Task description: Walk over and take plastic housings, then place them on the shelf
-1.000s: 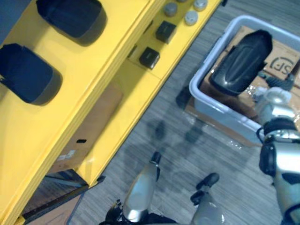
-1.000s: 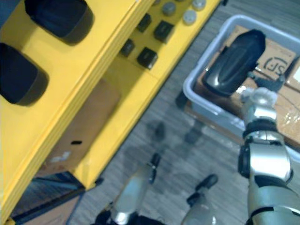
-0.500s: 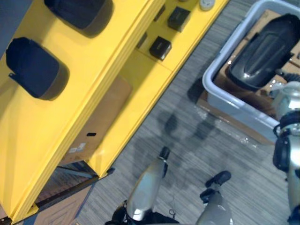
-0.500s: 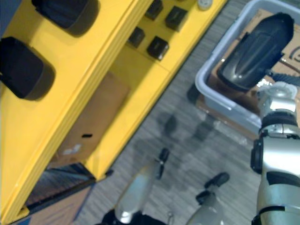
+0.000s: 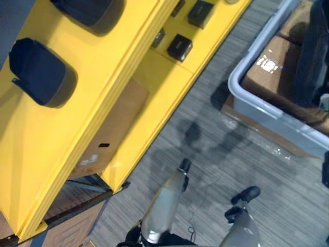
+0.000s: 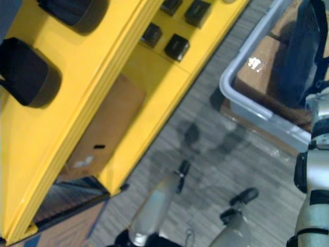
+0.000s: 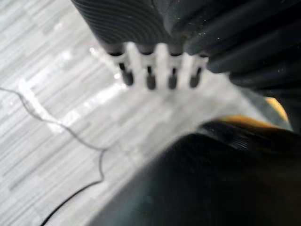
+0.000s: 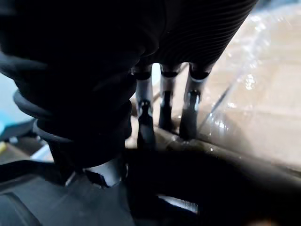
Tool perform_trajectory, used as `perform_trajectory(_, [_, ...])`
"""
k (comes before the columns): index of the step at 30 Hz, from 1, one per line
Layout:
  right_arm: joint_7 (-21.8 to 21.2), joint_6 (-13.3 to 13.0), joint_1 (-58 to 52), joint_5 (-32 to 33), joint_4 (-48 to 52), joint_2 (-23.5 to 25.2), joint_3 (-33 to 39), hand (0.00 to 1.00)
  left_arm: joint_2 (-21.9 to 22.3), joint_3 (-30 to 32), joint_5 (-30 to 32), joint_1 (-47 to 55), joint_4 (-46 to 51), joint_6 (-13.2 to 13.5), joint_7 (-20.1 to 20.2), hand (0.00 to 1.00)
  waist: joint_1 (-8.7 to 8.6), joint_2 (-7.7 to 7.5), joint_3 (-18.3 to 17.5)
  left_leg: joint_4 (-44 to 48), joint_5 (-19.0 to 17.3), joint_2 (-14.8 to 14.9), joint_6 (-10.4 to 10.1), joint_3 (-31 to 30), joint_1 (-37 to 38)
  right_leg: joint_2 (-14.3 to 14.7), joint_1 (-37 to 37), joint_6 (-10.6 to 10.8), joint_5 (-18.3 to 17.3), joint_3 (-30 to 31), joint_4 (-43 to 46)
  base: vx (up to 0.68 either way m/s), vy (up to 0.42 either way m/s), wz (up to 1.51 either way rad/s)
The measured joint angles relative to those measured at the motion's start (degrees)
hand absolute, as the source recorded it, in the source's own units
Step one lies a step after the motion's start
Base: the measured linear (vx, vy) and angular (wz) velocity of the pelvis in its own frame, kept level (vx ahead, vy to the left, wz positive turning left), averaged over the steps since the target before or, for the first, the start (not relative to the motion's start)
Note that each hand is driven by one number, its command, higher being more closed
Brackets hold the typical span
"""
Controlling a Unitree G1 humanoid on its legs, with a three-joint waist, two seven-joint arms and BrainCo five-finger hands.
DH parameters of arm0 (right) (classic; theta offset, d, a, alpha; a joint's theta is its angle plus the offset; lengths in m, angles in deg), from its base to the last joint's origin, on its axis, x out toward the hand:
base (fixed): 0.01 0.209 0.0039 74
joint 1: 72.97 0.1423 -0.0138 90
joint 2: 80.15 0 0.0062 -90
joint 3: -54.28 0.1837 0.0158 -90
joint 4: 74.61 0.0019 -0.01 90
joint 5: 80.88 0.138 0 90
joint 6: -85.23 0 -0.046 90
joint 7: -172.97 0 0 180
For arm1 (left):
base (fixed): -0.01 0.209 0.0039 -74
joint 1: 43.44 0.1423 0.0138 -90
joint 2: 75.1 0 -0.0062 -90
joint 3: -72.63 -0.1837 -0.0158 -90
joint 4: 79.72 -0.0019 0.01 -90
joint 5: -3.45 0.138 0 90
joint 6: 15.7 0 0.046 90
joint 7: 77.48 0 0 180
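Resting in grey bin [image 5: 267,110]: 1 dark housing [image 6: 300,56], right hand [image 8: 164,101] fingers [image 8: 190,110] partly curled, touching it; left hand [image 7: 160,66] relaxed, empty; 2 housings [image 5: 38,72] [image 5: 85,10] on yellow shelf [image 5: 103,103].

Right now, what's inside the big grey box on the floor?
A dark plastic housing lies in the grey bin, resting on brown cardboard. The cardboard covers the bin's bottom, so anything underneath it is hidden.

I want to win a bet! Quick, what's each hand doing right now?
Left hand: open, holding nothing.
Right hand: down at the plastic housing; grip cannot be told.
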Motion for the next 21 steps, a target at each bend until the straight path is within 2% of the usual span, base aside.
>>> perform_trajectory(4, [0.5,0.8,0.6,-2.0,-0.3,-0.3,-1.6,1.00,0.0,-0.5,-0.1,0.0,0.2,0.3,0.2,0.00,0.24,0.32,-0.2,-0.5,0.1,0.0,-0.1,-0.1,0.2,-0.1,0.0,0.1,0.0,-0.3,0.0,0.00,0.000,0.00])
perform_trajectory(8, [3.0,-1.1,0.7,-2.4,-1.1,-0.3,-2.3,1.00,0.0,-0.5,-0.1,0.0,0.7,0.4,0.3,0.00,0.13,0.31,-0.2,-0.6,0.1,0.0,-0.1,-0.1,0.4,-0.1,0.1,0.1,0.0,-0.4,0.2,0.00,0.000,0.00])
perform_trajectory(12, [5.2,-4.6,1.1,-5.8,-1.1,-0.3,-4.7,1.00,-0.2,-0.4,-0.1,0.0,3.0,0.4,0.6,0.00,-0.16,0.18,-0.1,-0.6,0.1,0.2,-0.1,0.0,0.8,0.2,0.2,0.0,0.0,-0.3,0.3,-0.03,-0.013,-0.02])
perform_trajectory(14, [5.3,-7.7,2.2,-8.7,-0.2,-0.3,-7.1,1.00,-0.8,-0.3,-0.2,0.0,3.7,0.2,0.9,0.00,-0.80,-0.19,0.1,-0.6,0.1,0.5,-0.1,0.0,1.2,0.7,0.7,-0.2,-0.1,-0.3,0.1,-0.06,-0.021,-0.03])
perform_trajectory(15, [5.3,-8.4,2.4,-9.3,0.4,-0.3,-7.9,1.00,-1.1,-0.3,-0.2,0.1,4.0,0.2,0.9,0.00,-1.07,-0.40,0.3,-0.6,0.1,0.7,-0.1,0.0,1.3,0.8,0.8,-0.4,-0.2,-0.3,0.0,-0.06,-0.026,-0.05])
perform_trajectory(17, [5.2,-11.5,2.5,-11.5,2.9,-0.5,-10.2,1.00,-2.3,0.2,-0.1,0.1,5.3,0.4,0.9,0.00,-1.67,-1.67,1.2,-0.6,0.0,1.3,-0.2,0.1,1.6,1.4,1.0,-0.7,-0.2,-0.2,-0.1,-0.06,-0.026,-0.09])
perform_trajectory(21, [4.9,-14.5,2.1,-12.2,3.9,-0.5,-11.6,1.00,-2.7,1.2,0.6,0.1,5.5,1.7,-0.5,0.00,-1.86,-3.59,2.5,-0.4,-0.2,2.4,-0.5,1.2,2.2,2.4,1.0,-1.2,0.1,0.9,-0.7,-0.07,-0.008,-0.17])
